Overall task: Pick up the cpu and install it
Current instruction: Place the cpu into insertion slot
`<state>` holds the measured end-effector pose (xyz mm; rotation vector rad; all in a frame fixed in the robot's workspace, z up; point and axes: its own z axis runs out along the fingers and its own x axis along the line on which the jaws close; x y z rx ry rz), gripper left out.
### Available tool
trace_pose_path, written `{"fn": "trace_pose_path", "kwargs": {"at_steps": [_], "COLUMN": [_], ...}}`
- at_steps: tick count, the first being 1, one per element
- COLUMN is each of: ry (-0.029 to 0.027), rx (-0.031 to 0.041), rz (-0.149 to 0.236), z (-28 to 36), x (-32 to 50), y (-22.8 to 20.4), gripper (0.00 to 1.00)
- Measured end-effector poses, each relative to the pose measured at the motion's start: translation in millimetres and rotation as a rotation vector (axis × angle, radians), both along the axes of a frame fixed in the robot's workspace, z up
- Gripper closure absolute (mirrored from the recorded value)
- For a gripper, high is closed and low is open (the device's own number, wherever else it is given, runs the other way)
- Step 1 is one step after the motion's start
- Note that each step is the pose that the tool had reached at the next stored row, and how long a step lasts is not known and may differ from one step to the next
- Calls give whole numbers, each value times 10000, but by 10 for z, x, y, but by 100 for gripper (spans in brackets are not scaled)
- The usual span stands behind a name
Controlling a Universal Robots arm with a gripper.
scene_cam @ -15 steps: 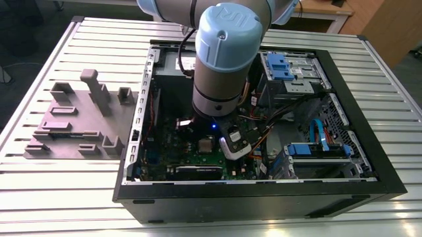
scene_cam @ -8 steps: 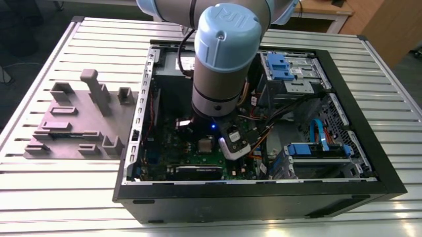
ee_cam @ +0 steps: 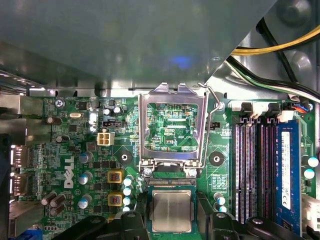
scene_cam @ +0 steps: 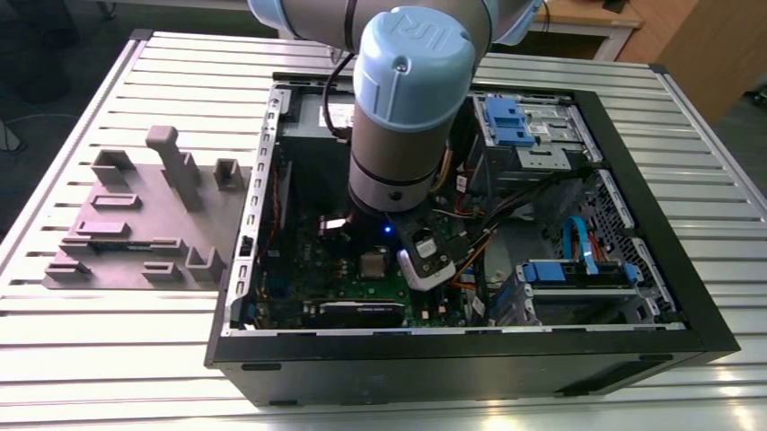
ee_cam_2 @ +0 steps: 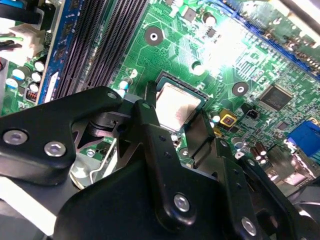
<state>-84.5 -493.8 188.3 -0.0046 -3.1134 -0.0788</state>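
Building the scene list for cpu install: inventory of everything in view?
table: one, silvery slatted, bearing everything
pc case: one, black, on the table
fixture tray: one, grey, exterior view's left of the case
motherboard: one, green, inside the case
cpu: one, silvery-grey, in the gripper
socket cover: one, silvery, swung open beside the cpu
memory stick: one, blue, on the motherboard
drive brackets: two, blue, inside the case
cables: several, mixed colours, beside the board
arm: one, grey and pale blue, reaching into the case
gripper: one, black, low over the socket

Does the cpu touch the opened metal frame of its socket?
Apart. In the first wrist view, a strip of the socket lies between the cpu and the metal frame.
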Motion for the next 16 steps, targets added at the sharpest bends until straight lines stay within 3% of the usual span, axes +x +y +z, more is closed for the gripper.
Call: {"fn": "trace_pose_path", "kwargs": {"at_steps": [11, 16], "ry": [-1, -3], "rx": [7, 6], "rz": [0, 0], "z": [-2, -3], "x": [0, 0], "y": [0, 0], "gripper": [53, 45]}}
